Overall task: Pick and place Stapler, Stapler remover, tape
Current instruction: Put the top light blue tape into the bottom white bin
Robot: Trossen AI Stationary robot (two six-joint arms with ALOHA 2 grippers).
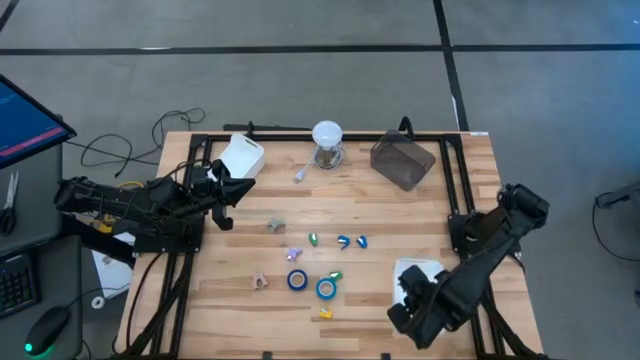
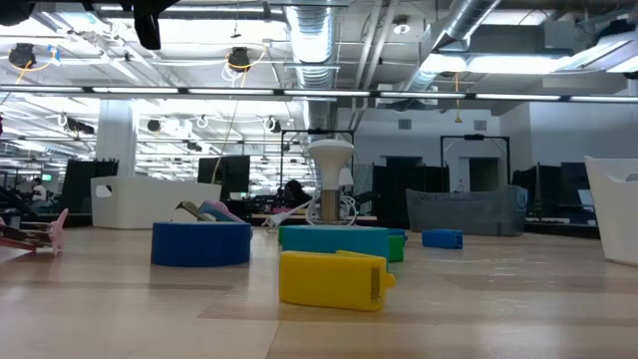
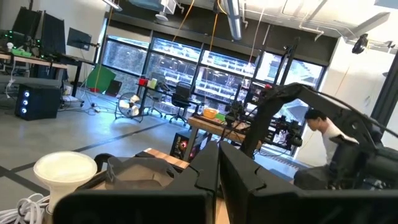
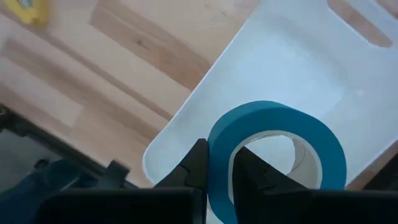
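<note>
Two blue tape rolls (image 1: 297, 280) (image 1: 326, 288) lie flat on the wooden table; the low view shows them as a blue roll (image 2: 201, 242) and a teal roll (image 2: 334, 239). My right gripper (image 1: 405, 303), at the table's near right, has a third blue roll (image 4: 273, 155) over a white tray (image 4: 292, 68). My left gripper (image 1: 238, 186) is shut, touches nothing and hovers by the far-left white tray (image 1: 241, 155). Small coloured office pieces, among them a yellow one (image 1: 326, 313), are scattered mid-table. My right gripper pinches the wall of the blue roll (image 4: 219, 177) between its two fingers, one finger (image 4: 198, 163) outside the ring and the other (image 4: 250, 167) inside the pale core. The roll is held roughly flat above the white tray; whether it touches the tray cannot be told.
A white lamp-like object (image 1: 327, 138) and a dark grey bin (image 1: 402, 160) stand at the far edge. Green and blue pieces (image 1: 343, 241), pink ones (image 1: 260, 282) and a grey one (image 1: 275, 225) lie mid-table. The yellow piece (image 2: 329, 277) sits near the low camera.
</note>
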